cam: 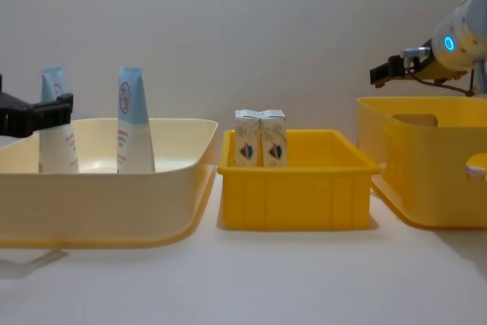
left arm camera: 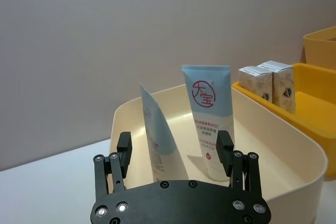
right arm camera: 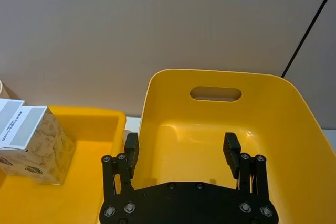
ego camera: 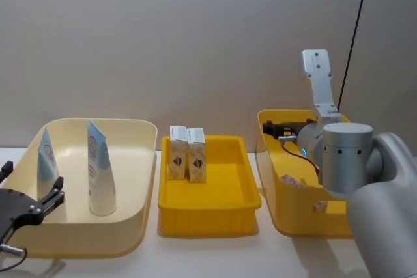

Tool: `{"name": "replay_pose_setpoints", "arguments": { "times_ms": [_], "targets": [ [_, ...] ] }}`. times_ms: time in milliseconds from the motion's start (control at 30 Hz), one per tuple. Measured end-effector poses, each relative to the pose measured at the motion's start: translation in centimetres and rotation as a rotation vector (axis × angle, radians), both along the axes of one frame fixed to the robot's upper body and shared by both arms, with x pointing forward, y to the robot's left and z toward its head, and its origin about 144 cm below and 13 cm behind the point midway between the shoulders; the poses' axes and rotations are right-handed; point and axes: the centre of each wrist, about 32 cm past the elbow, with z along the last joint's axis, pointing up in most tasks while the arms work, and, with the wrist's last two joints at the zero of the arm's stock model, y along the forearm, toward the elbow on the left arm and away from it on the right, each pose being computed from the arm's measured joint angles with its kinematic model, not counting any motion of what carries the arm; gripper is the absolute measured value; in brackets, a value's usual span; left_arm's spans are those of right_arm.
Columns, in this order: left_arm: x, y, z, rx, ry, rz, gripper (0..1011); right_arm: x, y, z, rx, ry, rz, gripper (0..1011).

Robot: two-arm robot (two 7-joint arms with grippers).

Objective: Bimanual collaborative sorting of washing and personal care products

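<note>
Left gripper [left arm camera: 174, 145]: at the near left side of the cream bin [ego camera: 140, 128], jaws apart, nothing between them; it faces the two squeeze tubes.

Tubes: near tube [left arm camera: 160, 135] and logo tube [left arm camera: 207, 119] both stand upright on their caps inside the cream bin, close together but apart.

Cartons: two small cartons [ego camera: 186, 153] upright, touching side by side, at the far left corner of the middle yellow tray [ego camera: 208, 219].

Right gripper [right arm camera: 180, 145]: above the deep yellow bin [ego camera: 293, 216], jaws apart and empty; in the chest view it sits above the bin's rim.

Small pale pieces [ego camera: 291, 180] lie low in the deep bin beside the right arm (possibly more cartons; too little of them shows to say).

Risks, judged from this layout:
- the tubes are tall on a narrow base; a finger brushing one on approach would likely tip it, and the near tube could fall against the logo tube;
- the near tube's flat crimped top tapers, so a grasp taken high may slip; lower on the body looks safer;
- a right gripper descent close to the bin wall could catch the rim or shift the bin;
- the cartons touch, so picking one may drag its neighbour over.
</note>
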Motion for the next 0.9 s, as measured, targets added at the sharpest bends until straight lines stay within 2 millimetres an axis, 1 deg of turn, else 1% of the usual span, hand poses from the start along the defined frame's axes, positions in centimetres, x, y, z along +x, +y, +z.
{"name": "replay_pose_setpoints", "arguments": {
  "times_ms": [400, 900],
  "targets": [
    [2.0, 1.6, -0.5, -0.027, 0.056, -0.021, 1003, 0.0, 0.0, 0.0, 0.000, 0.000, 0.000, 1001],
    [4.7, 1.8, -0.9, -0.042, 0.076, -0.067, 1003, 0.0, 0.0, 0.0, 0.000, 0.000, 0.000, 1001]
  ]
}}
